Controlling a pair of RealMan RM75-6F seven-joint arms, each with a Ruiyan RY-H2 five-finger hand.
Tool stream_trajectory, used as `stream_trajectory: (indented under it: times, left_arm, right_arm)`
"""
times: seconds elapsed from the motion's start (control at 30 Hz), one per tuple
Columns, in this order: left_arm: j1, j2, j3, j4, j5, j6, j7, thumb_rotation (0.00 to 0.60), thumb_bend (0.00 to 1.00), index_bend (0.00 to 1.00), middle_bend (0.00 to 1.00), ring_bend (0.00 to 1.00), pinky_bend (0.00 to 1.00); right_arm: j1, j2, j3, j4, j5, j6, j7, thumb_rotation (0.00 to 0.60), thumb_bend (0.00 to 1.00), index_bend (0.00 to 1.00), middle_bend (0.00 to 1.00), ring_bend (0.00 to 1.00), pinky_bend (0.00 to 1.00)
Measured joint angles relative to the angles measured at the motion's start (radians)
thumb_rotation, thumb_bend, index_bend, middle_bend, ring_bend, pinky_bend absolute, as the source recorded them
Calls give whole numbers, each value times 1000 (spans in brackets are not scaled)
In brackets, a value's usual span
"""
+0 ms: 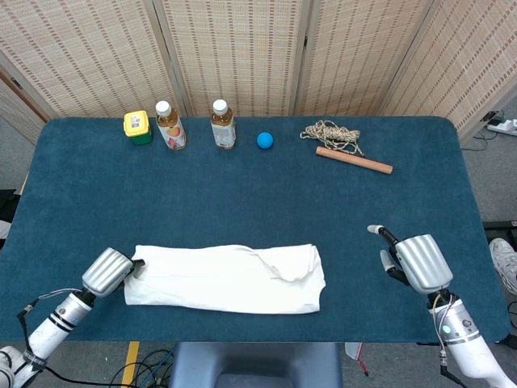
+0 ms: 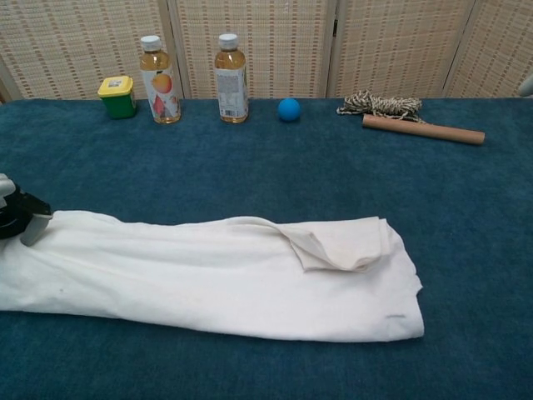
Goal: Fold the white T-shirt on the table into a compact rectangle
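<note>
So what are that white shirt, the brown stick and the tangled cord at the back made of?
The white T-shirt looks like soft matte cotton knit: it drapes and creases loosely. The brown cylindrical stick seems to be plain unvarnished wood, or perhaps cardboard, evenly tan and dull. The tangled beige cord looks like twisted natural-fibre twine, rough and speckled.

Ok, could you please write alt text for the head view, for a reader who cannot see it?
A white T-shirt lies folded in a long strip near the front edge of a blue table, the left hand at its left end and the right hand apart on the right. Bottles, a ball, rope and a stick line the back.
</note>
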Motion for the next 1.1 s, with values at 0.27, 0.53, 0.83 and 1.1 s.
stream_trajectory:
  times: [0.27,0.53,0.83,1.1]
  left_arm:
    - [29,41,-13,7,-30,-18,4,600,547,693,925,882,1000]
    - [4,90,-24,-153,-21,-36,64,600,547,688,925,882,1000]
    - [-72,176,-74,-550,-47,-159,293,600,547,684,925,882,1000]
    - [-149,218,-182,-853,-204,-321,572,600,545,675,925,882,1000]
  right_arm:
    - [3,-8,3,8,-6,3,16,600,576,229,963,946,959]
    - [-12,-1,-2,25,-14,27,48,600,576,229,963,945,960]
    - [-40,14,-11,47,-21,64,93,600,576,229,963,945,959]
    - [-64,25,-16,63,-28,95,124,600,576,229,963,946,960]
